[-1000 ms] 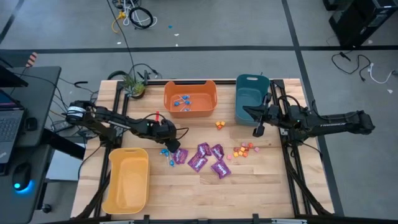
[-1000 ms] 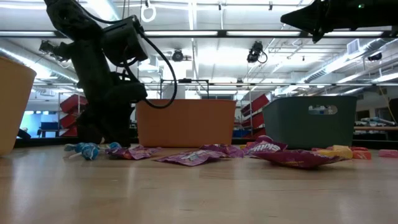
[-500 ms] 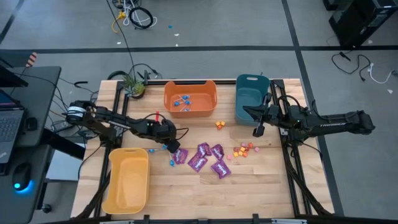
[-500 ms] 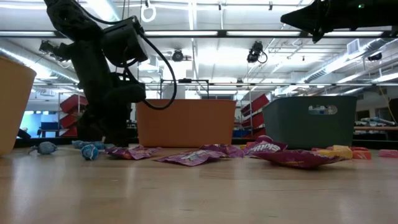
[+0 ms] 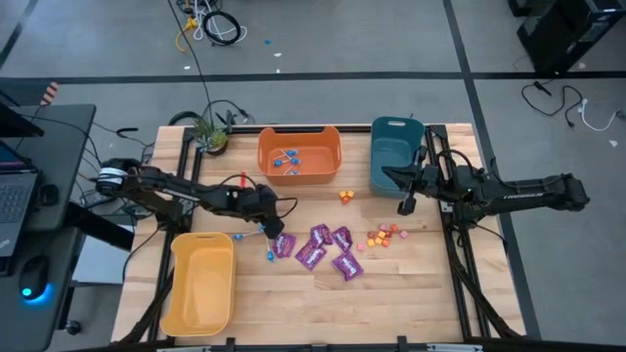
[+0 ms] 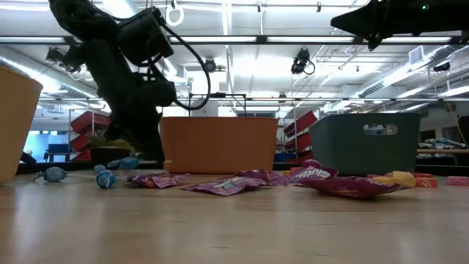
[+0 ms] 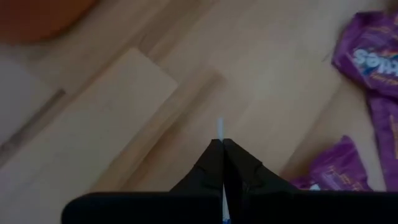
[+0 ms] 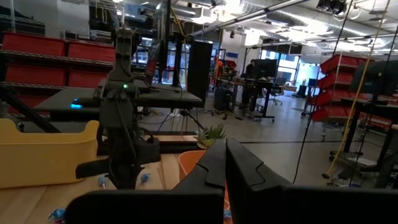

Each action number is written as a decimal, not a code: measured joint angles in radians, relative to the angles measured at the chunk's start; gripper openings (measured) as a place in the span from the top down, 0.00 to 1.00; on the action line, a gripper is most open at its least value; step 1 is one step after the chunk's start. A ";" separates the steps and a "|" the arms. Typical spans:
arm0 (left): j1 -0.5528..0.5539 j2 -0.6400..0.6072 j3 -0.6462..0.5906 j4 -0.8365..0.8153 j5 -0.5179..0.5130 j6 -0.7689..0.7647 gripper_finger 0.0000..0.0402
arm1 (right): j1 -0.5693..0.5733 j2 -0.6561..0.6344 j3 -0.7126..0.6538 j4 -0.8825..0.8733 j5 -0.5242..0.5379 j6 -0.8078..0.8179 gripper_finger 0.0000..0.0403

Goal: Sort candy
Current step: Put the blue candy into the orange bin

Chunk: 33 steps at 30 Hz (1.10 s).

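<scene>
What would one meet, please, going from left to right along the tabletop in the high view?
Yellow bin → left gripper → purple packets → small orange and pink pieces → right gripper.

**Surfaces & finishes, quick look**

I see a table [image 5: 391,293] of pale wood planks w/ visible grain, smooth satin sheen. Purple packets [image 5: 311,254] look like glossy foil/plastic film, crinkled. Blue lollipops [image 6: 106,178] in shiny wrap. Orange bin [image 5: 299,176], teal bin [image 5: 393,174], yellow bin [image 5: 200,318]: smooth plastic, matt-ish. Left gripper [image 7: 222,146] fingers dark matt plastic, thin pale stick betw them
</scene>
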 joint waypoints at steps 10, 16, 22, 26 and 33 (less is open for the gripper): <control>-0.001 -0.083 0.003 0.019 -0.007 0.075 1.00 | 0.000 0.000 0.000 0.000 0.000 0.000 1.00; -0.012 -0.139 0.003 0.060 -0.013 0.141 1.00 | 0.000 0.000 0.000 0.000 0.000 0.000 1.00; -0.012 -0.195 0.003 0.150 -0.015 0.232 1.00 | 0.000 0.000 0.000 0.000 0.000 0.000 1.00; -0.012 -0.224 0.005 0.236 -0.016 0.317 1.00 | 0.000 0.000 0.000 0.000 0.000 0.000 1.00; -0.007 -0.250 0.005 0.427 -0.017 0.496 1.00 | 0.000 0.000 0.000 0.000 0.000 0.000 1.00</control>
